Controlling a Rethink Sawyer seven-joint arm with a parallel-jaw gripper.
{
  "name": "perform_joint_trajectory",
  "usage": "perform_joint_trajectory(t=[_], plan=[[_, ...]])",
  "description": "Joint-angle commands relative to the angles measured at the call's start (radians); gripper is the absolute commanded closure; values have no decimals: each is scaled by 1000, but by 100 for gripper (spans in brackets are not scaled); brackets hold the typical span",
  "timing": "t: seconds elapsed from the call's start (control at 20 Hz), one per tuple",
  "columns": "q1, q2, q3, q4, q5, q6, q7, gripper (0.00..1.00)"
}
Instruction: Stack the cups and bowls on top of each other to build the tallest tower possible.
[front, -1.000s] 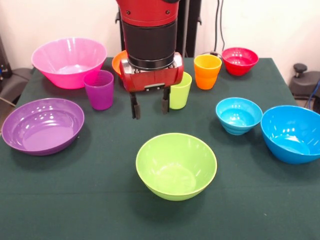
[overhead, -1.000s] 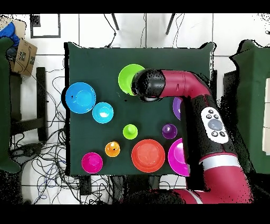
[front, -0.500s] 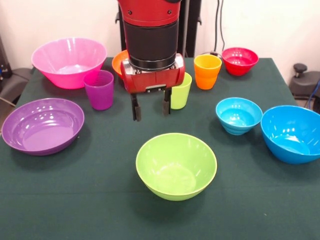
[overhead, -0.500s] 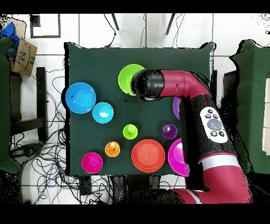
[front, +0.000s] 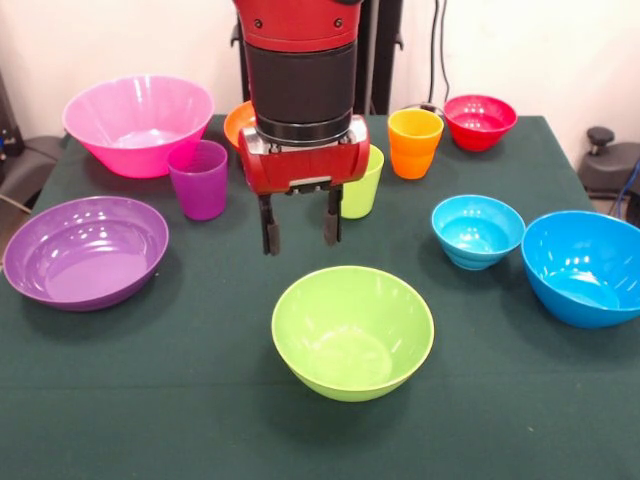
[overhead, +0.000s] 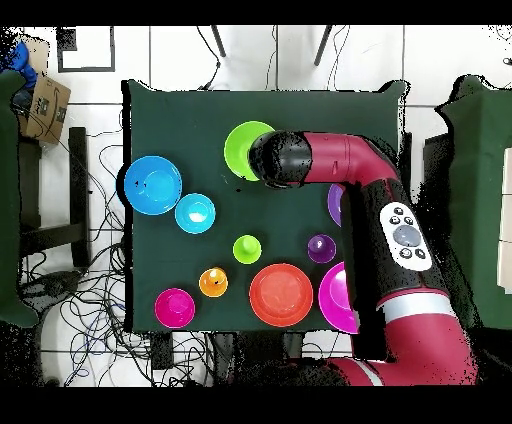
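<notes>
Partly hidden: orange bowl (front: 238, 121) behind arm | jaws (front: 299, 222) apart, empty | above lime green bowl (front: 352, 331)

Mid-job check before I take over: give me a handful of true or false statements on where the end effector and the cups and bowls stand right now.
1. The end effector is open and holds nothing. True.
2. The purple cup sits inside the pink bowl. False: it stands on the table in front of that bowl.
3. The lime green bowl is empty. True.
4. The orange cup is stacked on the red bowl. False: they stand side by side.
5. No stack has been started yet. True.
</notes>
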Motion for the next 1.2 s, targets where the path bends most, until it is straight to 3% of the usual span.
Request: perform_joint_trajectory(t=[0.05, 0.8, 1.2], plan=[[16, 73, -33, 55, -14, -73, 129, 0], [23, 77, -64, 87, 4, -122, 148, 0], [72, 62, -128, 128, 16, -180, 256, 0]])
